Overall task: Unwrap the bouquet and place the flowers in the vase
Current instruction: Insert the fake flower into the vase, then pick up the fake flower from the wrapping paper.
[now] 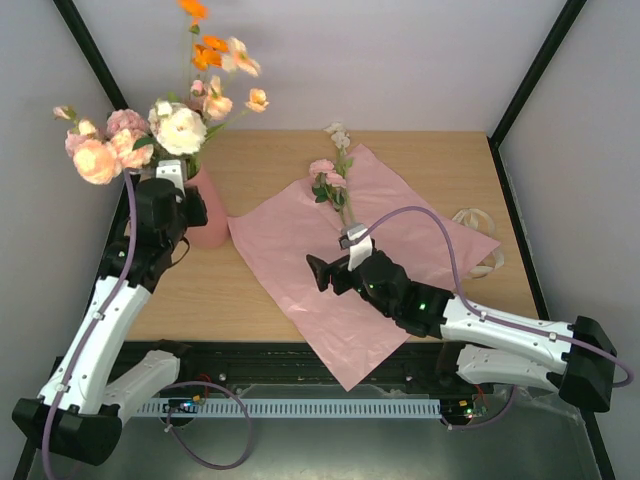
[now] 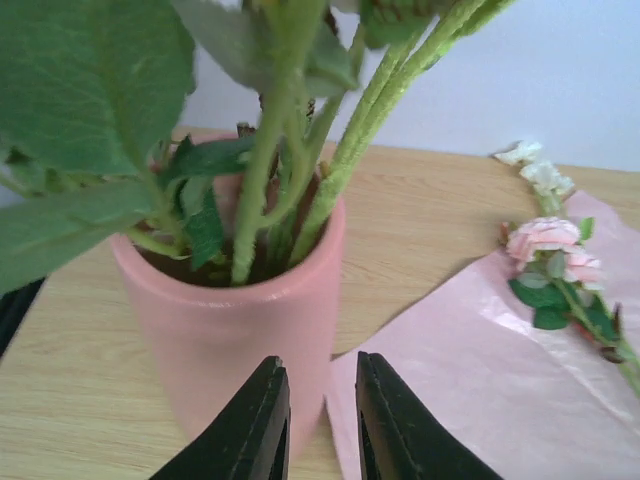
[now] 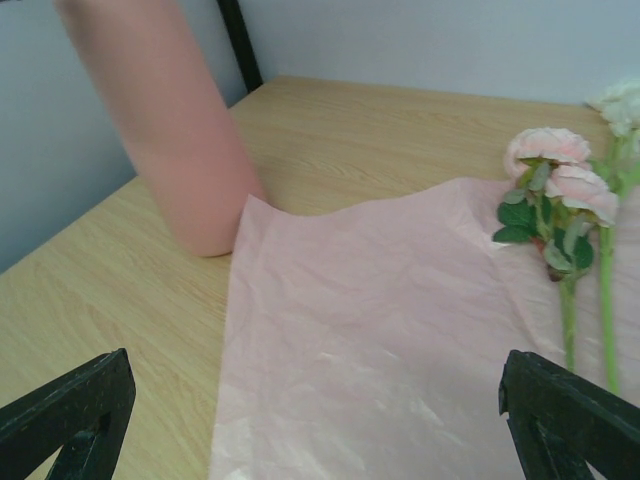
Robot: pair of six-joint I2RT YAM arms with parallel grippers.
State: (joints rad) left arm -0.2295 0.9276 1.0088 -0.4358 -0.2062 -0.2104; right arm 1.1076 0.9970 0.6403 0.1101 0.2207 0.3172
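The salmon-pink vase (image 1: 212, 228) (image 2: 230, 320) (image 3: 170, 130) stands at the table's left and holds most of the flowers (image 1: 175, 125), whose green stems (image 2: 265, 170) fill its mouth. The bouquet is undone: its lilac-pink wrapping sheet (image 1: 390, 250) (image 2: 480, 380) (image 3: 380, 330) lies flat. On the sheet lie a pink rose stem (image 1: 326, 180) (image 2: 550, 250) (image 3: 560, 185) and a cream one (image 1: 338, 135) (image 2: 540, 172) (image 3: 622, 100). My left gripper (image 1: 192, 212) (image 2: 320, 362) hangs close in front of the vase, its jaws slightly open with nothing between them. My right gripper (image 1: 320, 272) (image 3: 315, 375) hovers wide open and empty over the sheet's near part.
A cream ribbon (image 1: 478, 235) lies loose at the table's right, beside the sheet. Black frame posts (image 1: 90, 50) (image 3: 238, 40) rise at the back corners. The sheet's near corner (image 1: 345, 370) hangs over the table's front edge.
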